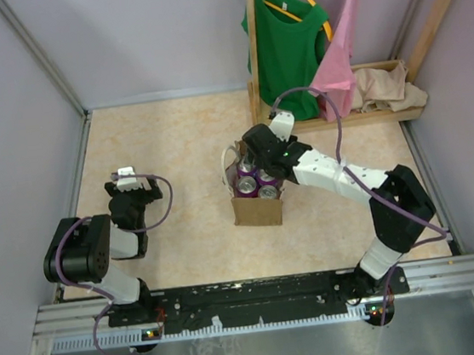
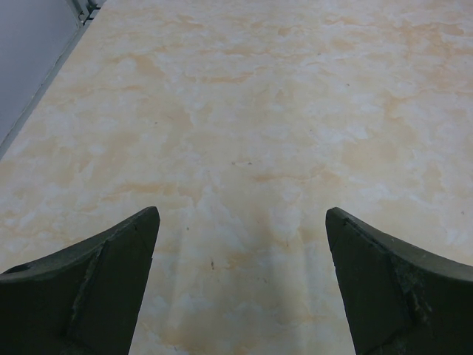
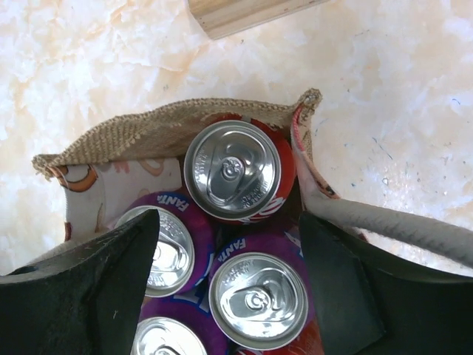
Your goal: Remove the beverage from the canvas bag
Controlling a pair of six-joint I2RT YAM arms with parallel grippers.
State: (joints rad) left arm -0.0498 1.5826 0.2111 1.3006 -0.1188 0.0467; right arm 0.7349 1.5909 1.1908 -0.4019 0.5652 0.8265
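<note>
Wide apart and empty, the right gripper (image 3: 229, 220) is being held directly over the open mouth of the canvas bag (image 3: 148, 132), which is standing upright near the middle of the table (image 1: 173, 142). Inside the bag several cans are being seen from above, packed close together: a red can (image 3: 238, 171) against the far wall and purple cans (image 3: 257, 299) nearer to the camera. No can is being gripped, so the step in hand is judged to be the reach into the bag, with the lifting not yet begun. The red can is lying in line with the gap between the fingers, so it is probably being aimed at. For the next move a descent is being called for, with one finger going on each side of a single can; little room is being left by the neighbouring cans and by the pale handle (image 3: 399, 225) on the right. The left gripper (image 2: 240, 214) is being held open too, empty, over bare table well apart from the bag.
</note>
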